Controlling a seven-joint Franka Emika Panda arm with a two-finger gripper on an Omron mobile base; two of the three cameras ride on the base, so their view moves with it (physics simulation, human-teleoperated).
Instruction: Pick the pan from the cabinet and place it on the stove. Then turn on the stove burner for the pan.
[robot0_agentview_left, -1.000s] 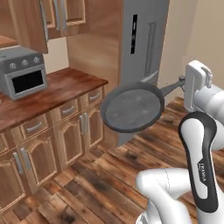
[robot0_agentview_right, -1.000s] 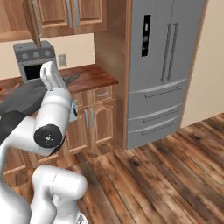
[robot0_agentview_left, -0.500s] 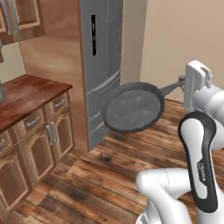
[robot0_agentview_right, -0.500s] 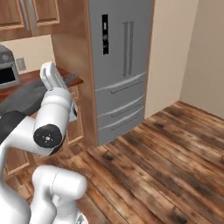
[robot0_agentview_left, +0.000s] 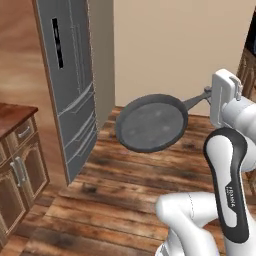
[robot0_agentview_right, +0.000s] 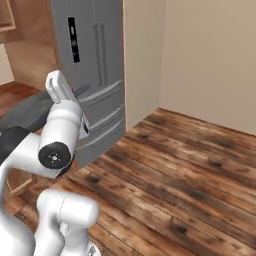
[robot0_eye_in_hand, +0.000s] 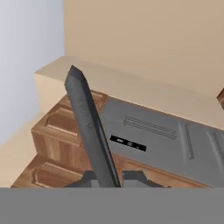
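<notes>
Pan in transit, stove leg not begun.
Pan (robot0_agentview_left: 151, 122) is out of the cabinet and carried in mid-air above the wood floor (robot0_agentview_left: 115, 200), near the grey fridge (robot0_agentview_left: 70, 85). Placing it and turning the burner knob remain. Pincer (robot0_eye_in_hand: 107, 177) clenched on the pan's handle (robot0_eye_in_hand: 89, 127), jaws nearly closed.

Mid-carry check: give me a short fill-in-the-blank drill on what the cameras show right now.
1. The gripper is shut on the pan's ____.
2. The pan hangs in the air above the wooden ____.
3. The tall grey appliance beside the pan is a ____.
4. The wall behind the pan is coloured ____.

Missing words: handle; floor; fridge; beige
</notes>
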